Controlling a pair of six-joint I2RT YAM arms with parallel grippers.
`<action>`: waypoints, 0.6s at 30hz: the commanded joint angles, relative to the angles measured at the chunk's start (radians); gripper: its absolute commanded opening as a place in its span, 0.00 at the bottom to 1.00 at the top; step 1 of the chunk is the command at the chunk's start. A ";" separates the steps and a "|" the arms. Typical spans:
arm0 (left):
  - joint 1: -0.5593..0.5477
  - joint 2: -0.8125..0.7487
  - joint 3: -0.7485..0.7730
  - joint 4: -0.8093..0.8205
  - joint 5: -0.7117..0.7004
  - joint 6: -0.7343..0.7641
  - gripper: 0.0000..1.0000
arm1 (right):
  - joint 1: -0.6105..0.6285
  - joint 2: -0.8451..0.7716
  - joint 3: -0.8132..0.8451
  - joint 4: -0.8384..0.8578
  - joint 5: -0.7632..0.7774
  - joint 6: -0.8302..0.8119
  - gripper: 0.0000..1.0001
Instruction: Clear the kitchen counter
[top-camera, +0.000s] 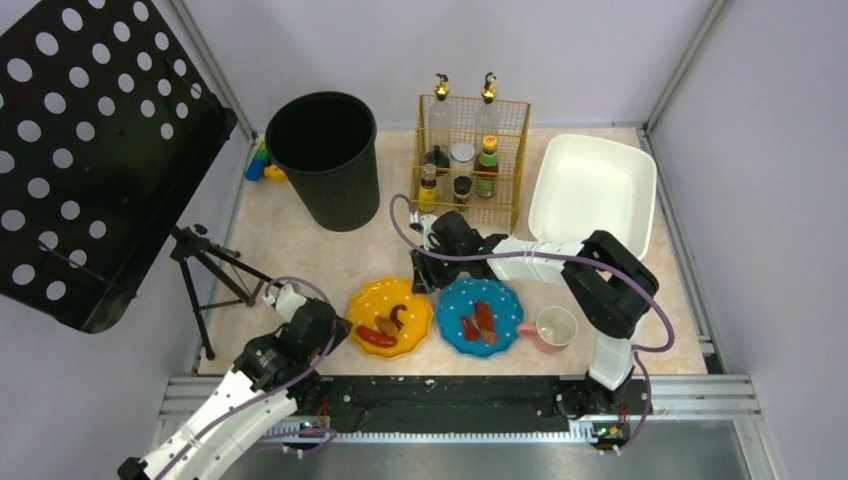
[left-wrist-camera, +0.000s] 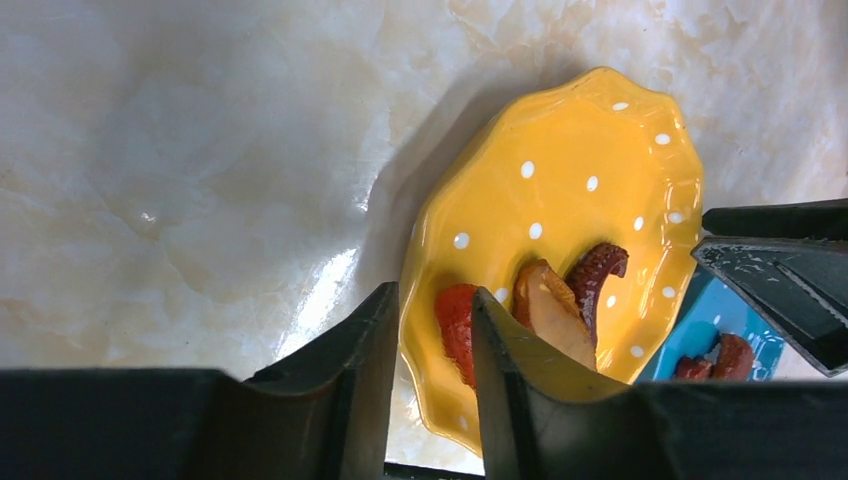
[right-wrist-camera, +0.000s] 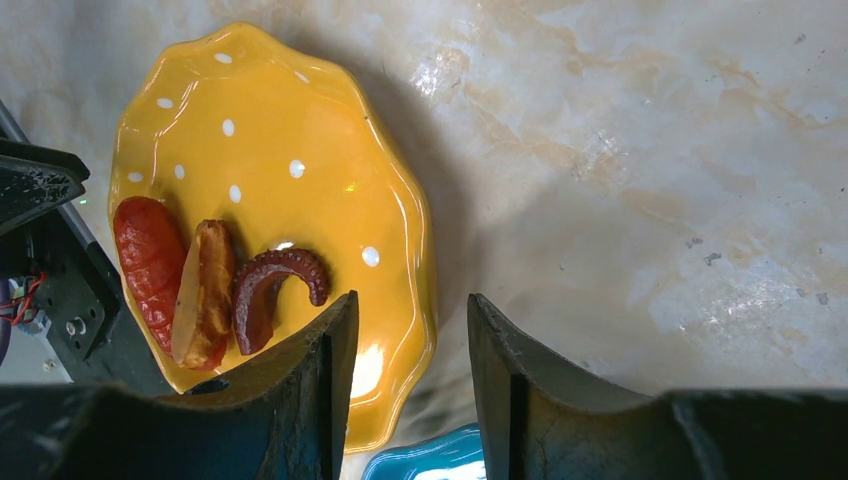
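Observation:
On the pale marbled kitchen counter (top-camera: 300, 250) a yellow dotted plate (top-camera: 392, 305) holds a red sausage (left-wrist-camera: 455, 320), a brown wedge (right-wrist-camera: 205, 290) and a dark tentacle piece (right-wrist-camera: 280, 275). My left gripper (left-wrist-camera: 433, 292) is at the plate's left rim, one finger outside it and one inside over the sausage, closing on the rim. My right gripper (right-wrist-camera: 411, 297) straddles the plate's far right rim. Its jaws are apart, and counter shows between the rim and the outer finger. A blue dotted plate (top-camera: 479, 316) with red food and a pink mug (top-camera: 553, 328) sit to the right.
A black bin (top-camera: 325, 158) stands at the back left, with a wire rack (top-camera: 472, 160) of bottles beside it. A white tub (top-camera: 592, 190) is at the back right. A tripod (top-camera: 205, 270) carrying a perforated black panel stands at the left edge.

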 joint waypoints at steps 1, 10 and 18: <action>0.005 0.042 0.004 -0.009 -0.024 -0.014 0.34 | 0.010 -0.003 0.017 0.044 0.005 0.006 0.44; 0.005 0.124 -0.017 0.046 0.000 0.001 0.28 | 0.010 -0.004 0.013 0.045 0.006 0.003 0.44; 0.003 0.144 -0.052 0.109 0.031 0.017 0.26 | 0.009 0.007 0.012 0.051 -0.004 0.004 0.44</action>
